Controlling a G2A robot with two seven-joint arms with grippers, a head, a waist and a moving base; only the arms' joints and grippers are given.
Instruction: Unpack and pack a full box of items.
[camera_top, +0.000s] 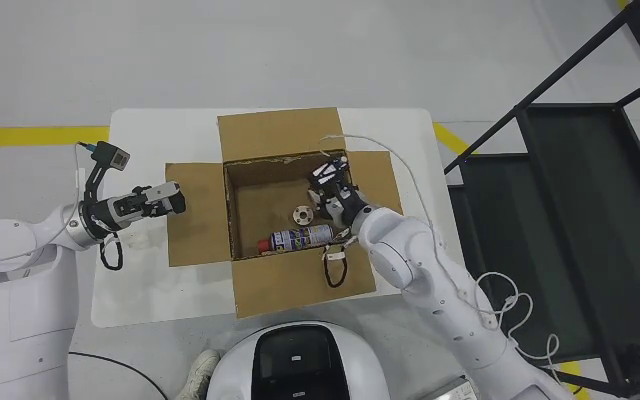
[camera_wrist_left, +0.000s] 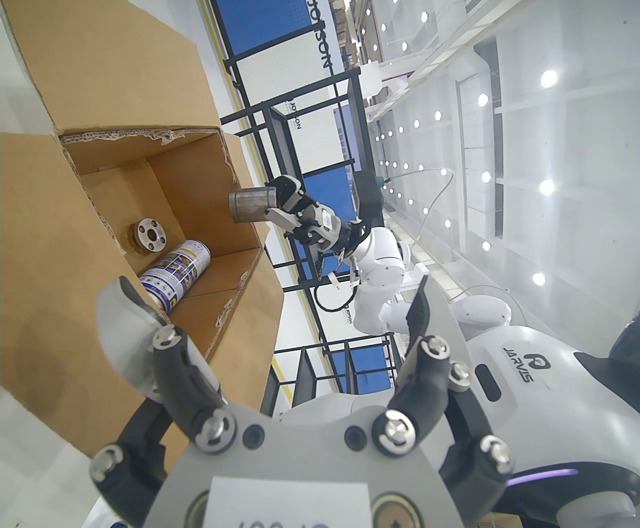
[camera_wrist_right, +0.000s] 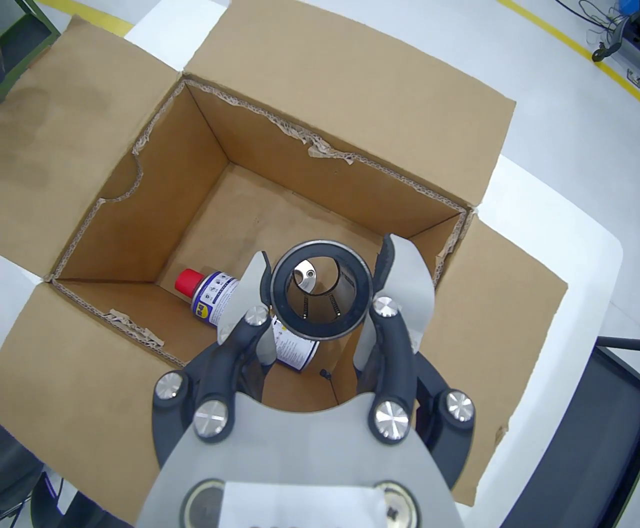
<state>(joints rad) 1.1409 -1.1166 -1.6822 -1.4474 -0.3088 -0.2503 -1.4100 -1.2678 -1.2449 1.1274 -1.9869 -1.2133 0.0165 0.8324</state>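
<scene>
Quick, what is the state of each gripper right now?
Left gripper: open, holding nothing.
Right gripper: shut on the metal cylinder.

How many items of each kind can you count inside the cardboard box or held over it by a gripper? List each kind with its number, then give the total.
Spray can, lying in the box: 1
Metal flange disc, on the box floor: 1
Metal sleeve, held in the right gripper: 1
Total: 3
</scene>
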